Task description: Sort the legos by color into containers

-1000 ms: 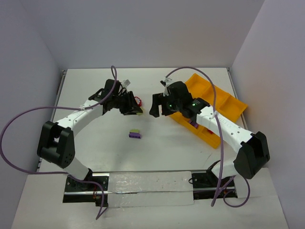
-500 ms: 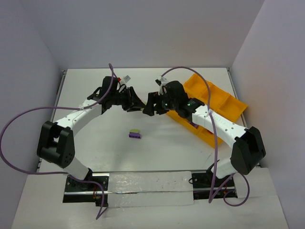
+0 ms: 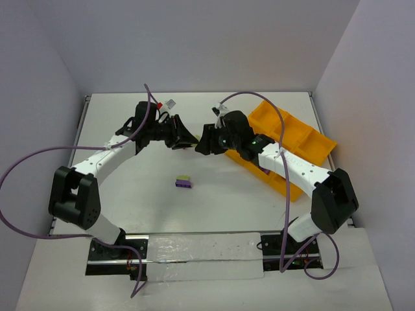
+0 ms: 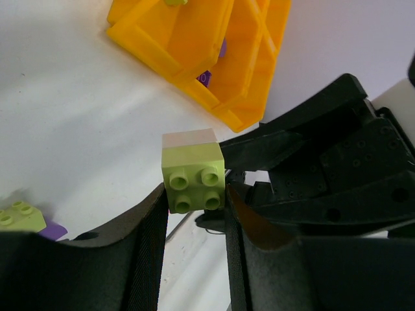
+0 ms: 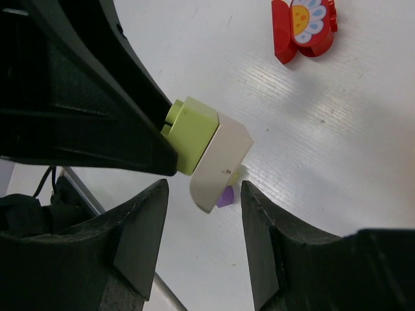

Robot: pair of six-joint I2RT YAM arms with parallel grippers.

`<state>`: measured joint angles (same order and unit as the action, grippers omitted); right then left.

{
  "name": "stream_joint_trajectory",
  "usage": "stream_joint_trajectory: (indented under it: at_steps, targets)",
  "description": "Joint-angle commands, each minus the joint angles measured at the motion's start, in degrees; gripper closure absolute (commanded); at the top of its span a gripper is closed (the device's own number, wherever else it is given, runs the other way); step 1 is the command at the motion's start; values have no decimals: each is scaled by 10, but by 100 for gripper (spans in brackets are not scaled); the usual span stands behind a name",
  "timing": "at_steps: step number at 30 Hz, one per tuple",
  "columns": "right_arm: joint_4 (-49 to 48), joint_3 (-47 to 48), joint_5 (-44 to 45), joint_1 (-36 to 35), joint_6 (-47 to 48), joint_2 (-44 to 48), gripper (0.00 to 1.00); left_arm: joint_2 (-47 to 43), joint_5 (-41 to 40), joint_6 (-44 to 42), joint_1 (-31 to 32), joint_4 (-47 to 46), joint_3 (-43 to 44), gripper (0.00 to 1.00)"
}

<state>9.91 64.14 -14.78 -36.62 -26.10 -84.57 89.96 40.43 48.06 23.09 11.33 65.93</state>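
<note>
My left gripper (image 4: 194, 197) is shut on a yellow-green lego (image 4: 193, 175) with a cream piece (image 5: 220, 159) stuck to its far end, held above the table. My right gripper (image 5: 204, 188) faces it tip to tip, with the two grippers meeting in the top view at my left gripper (image 3: 188, 140) and my right gripper (image 3: 200, 144). The right jaws stand apart on either side of the cream piece's tip and do not touch it. A green-and-purple clump (image 3: 183, 182) lies on the table. The orange containers tray (image 3: 295, 129) sits at the right with purple legos (image 4: 205, 78) inside.
A red brick with a flower face (image 5: 305, 26) lies on the table beyond the held brick. The right arm reaches across the tray's near left corner (image 3: 249, 159). White walls enclose the table on three sides.
The right gripper has moved left up to the left gripper and narrowed its jaws around the cream end. The left gripper has turned its brick toward it.
</note>
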Motion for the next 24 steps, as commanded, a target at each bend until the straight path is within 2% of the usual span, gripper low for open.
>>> stream_joint_trajectory:
  at_steps: [1, 5, 8, 10, 13, 24]
  targets:
    - [-46, 8, -4, -1, -14, -15, 45, -28, 19, 1, -4, -18, 11, 100]
    - [-61, 12, -6, -1, -25, -23, 53, -28, 21, 2, -4, -19, 11, 100]
    - [-70, 4, 4, -1, -37, -16, 73, -29, 19, -1, -4, -16, 10, 100]
    - [-72, -5, 15, 0, -40, -12, 80, -29, 18, -2, -4, -15, 9, 100]
    - [-71, -22, 34, 8, -47, 1, 100, -30, 16, -6, -6, -9, 10, 100]
    - [-54, -71, 55, 46, -63, 36, 100, -29, 24, -11, -15, 4, 33, 100]
